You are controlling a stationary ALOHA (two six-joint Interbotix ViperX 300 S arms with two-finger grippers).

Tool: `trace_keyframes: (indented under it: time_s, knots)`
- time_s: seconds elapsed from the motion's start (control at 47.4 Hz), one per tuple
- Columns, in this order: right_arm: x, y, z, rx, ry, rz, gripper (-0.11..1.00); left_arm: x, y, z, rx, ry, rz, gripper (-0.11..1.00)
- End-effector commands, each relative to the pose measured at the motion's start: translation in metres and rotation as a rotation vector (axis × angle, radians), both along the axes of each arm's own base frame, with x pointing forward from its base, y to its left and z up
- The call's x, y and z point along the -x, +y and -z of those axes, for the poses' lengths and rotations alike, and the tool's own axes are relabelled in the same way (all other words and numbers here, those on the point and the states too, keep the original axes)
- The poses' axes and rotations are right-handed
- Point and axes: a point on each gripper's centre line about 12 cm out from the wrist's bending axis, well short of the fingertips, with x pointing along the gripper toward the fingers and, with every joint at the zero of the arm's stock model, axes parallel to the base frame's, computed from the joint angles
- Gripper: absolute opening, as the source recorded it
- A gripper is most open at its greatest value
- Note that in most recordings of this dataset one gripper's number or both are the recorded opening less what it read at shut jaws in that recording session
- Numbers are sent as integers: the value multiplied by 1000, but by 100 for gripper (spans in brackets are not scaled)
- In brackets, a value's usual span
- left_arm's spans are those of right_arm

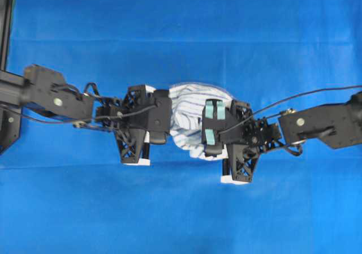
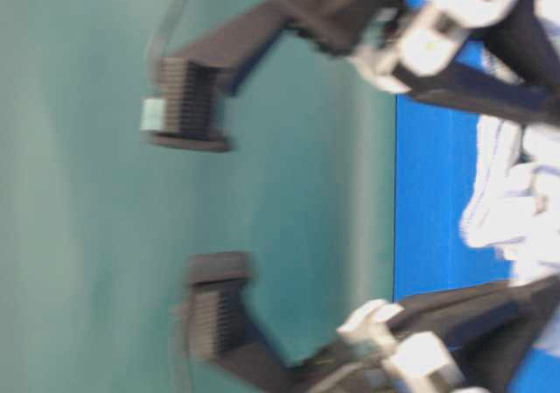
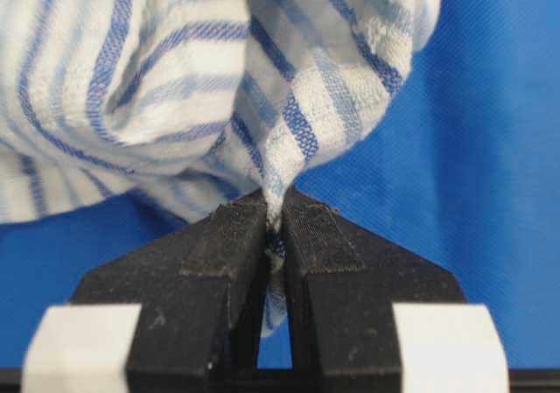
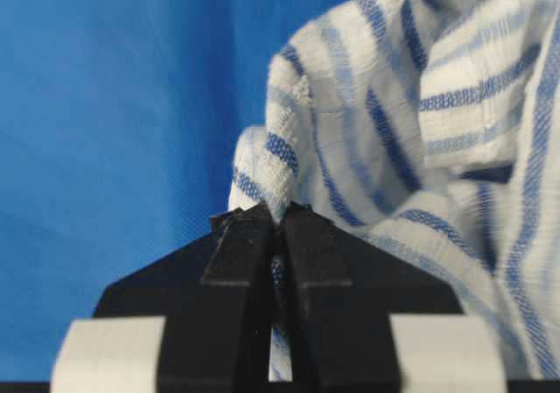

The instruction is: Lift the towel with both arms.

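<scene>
left fingers [image 3: 236, 262] pinching towel [image 3: 175, 78] fold; right fingers [image 4: 245, 253] pinching opposite fold; towel bunched between, no clear long axis.

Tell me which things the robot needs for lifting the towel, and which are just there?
Needed:
- towel, bunched between the arms
- left gripper, shut on a fold of it
- right gripper, shut on another fold

Just there:
- blue tablecloth underneath
- black cables on the arms
</scene>
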Motion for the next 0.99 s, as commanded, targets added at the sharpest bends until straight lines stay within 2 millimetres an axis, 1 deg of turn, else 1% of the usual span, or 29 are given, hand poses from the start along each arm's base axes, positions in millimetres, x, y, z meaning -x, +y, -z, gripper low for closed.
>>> trace_keyframes:
  time_s: [0.0, 0.148, 0.316, 0.464, 0.569, 0.717, 0.843, 0.97]
  knots:
    - [-5, -6, -44, -1, -63, 22, 2, 2, -1, -46, 8, -81, 3, 1]
    - [-3, -14, -91, 19, -81, 50, 2, 14, 2, -90, 10, -122, 1, 1]
    - [1, -27, -143, 46, -122, 82, 2, 32, 6, -140, 17, -179, -8, 1]
    - [7, -36, -181, 80, -153, 108, 2, 50, 11, -184, 16, -225, -17, 1]
    - [11, -40, -213, 104, -189, 124, 2, 60, 16, -207, 13, -245, -28, 1]
    - [19, -45, -252, 132, -232, 145, 2, 73, 22, -238, 8, -295, -42, 1]
    - [25, -48, -279, 143, -261, 164, 2, 84, 24, -265, 6, -328, -49, 1]
    - [29, -50, -297, 149, -279, 174, 2, 89, 25, -282, 6, -338, -51, 1]
